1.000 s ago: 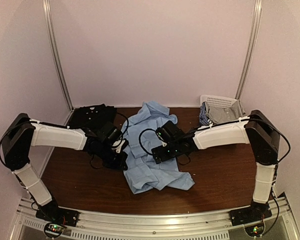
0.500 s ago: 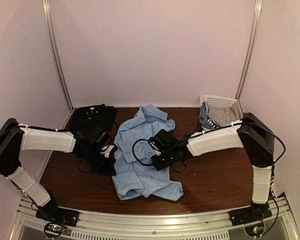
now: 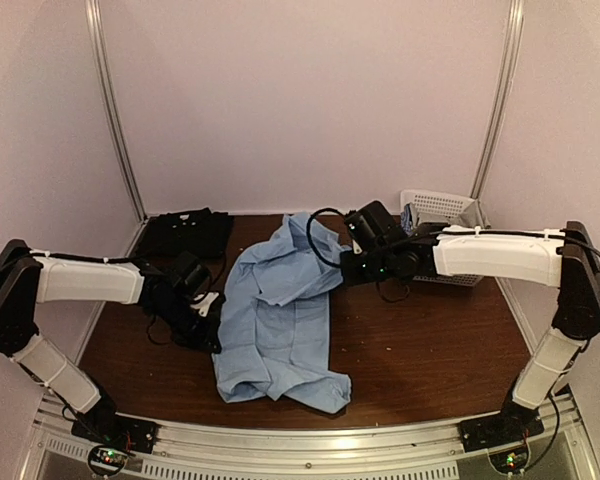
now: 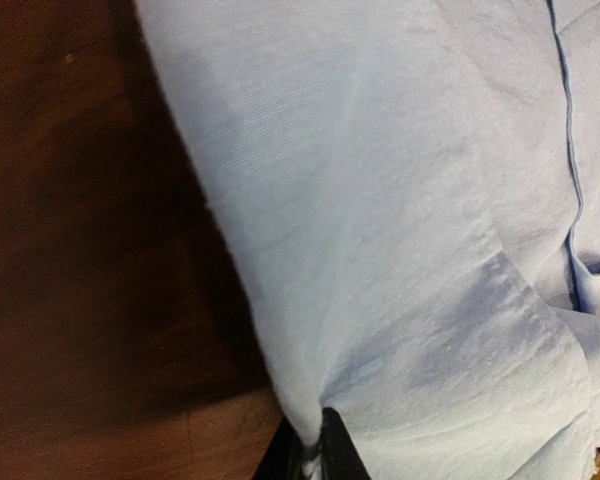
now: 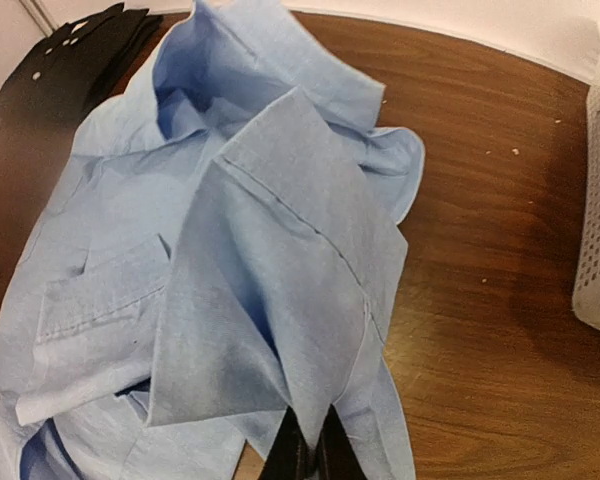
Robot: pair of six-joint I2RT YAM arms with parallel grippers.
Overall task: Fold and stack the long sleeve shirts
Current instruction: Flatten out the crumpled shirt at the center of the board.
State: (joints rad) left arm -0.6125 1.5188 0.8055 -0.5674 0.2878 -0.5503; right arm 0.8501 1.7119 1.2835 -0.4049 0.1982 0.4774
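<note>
Top external view: the light blue shirt (image 3: 280,320) lies rumpled across the middle of the tabletop (image 3: 430,340), running from the far side almost to the near edge. The black shirt (image 3: 185,232) sits apparently folded at the far left corner, and a white basket (image 3: 445,205) stands at the far right. The left pincer (image 3: 210,325) is at the blue shirt's left edge, the right pincer (image 3: 345,262) at its far right part. Left wrist view: this pincer is slightly open at the cloth's edge, low over bare wood. Right wrist view: the jaws are pinched shut on a raised peak of blue fabric near the collar. To spread the shirt well, I judge both arms should draw apart evenly and keep the cloth taut and low, so it lies flat before any fold. The sleeves are lost in the creases, which seam each pincer holds cannot be told, and the basket's contents are unclear.
</note>
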